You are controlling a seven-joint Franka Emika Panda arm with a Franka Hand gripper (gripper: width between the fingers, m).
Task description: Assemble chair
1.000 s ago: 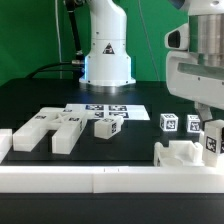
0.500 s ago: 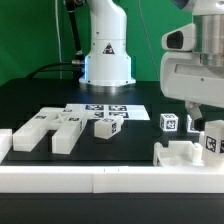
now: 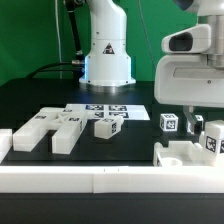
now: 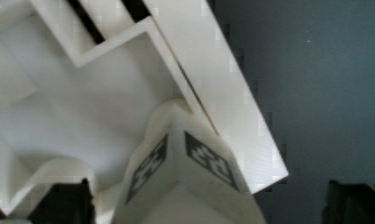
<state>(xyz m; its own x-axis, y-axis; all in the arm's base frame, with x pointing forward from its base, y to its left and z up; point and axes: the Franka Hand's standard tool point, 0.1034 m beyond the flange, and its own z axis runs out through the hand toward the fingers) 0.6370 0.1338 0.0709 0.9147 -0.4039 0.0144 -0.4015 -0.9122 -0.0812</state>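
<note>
- Gripper (image 3: 196, 116) hangs at the exterior view's right, above the chair parts by the rail (image 3: 100, 180).
- Below it in that view stand a tagged post (image 3: 212, 141) and a tagged cube (image 3: 169, 122), with a notched block (image 3: 183, 155) against the rail.
- The exterior view does not show how far the jaws are spread. The wrist view does: the dark fingers (image 4: 59, 200) sit wide apart at the frame's edges.
- The post (image 4: 187, 165) rises between them, two tagged faces showing. Neither finger visibly touches it, so the gripper (image 4: 205, 200) holds nothing.
- Only the exterior view shows the other parts: notched pieces (image 3: 45, 128) and a small block (image 3: 107, 126) lie close together on the dark table (image 3: 30, 100).
- Behind them, the marker board (image 3: 105, 109) lies in front of the arm's base (image 3: 107, 55).
</note>
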